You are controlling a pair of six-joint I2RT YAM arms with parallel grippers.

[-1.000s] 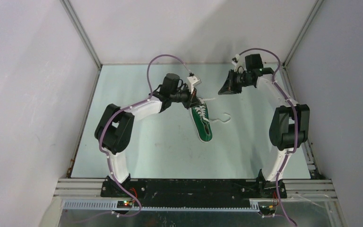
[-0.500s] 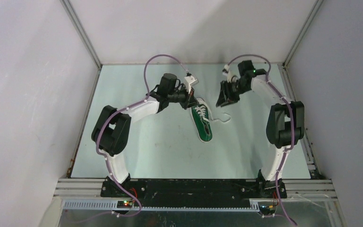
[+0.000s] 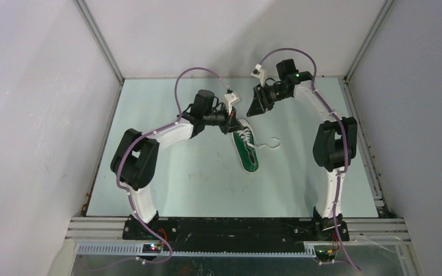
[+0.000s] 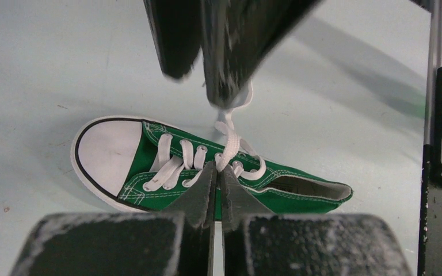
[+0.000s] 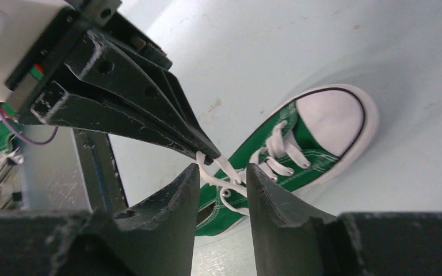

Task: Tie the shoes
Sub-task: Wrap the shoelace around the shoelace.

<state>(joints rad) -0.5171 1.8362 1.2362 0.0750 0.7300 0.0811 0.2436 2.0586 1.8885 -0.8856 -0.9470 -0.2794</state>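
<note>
The shoe (image 3: 246,152) lies flat on its sole near the middle of the counter (image 3: 178,172), white toe cap toward the far wall, open heel toward the arm bases; it looks small and light, so a hard pull on a lace would likely drag or tip it rather than tighten anything; the canvas upper should give under pressure, while the rubber sole and toe cap are stiffer.

The lace (image 5: 224,169) is the part to take, and it is thin, limp and probably slippery between hard pads; the left end effector (image 4: 217,169) is clenched on it just above the top eyelets, holding a short run lifted off the tongue; the right end effector (image 5: 221,187) is released, its fingers spread but still short of that raised run, a little way from the left tips; a grip close under them seems best.

The other lace (image 3: 271,140) trails loose on the counter to the shoe's right, apart from both arms; the main obstruction is the two sets of fingers crowding each other above the eyelets.
</note>
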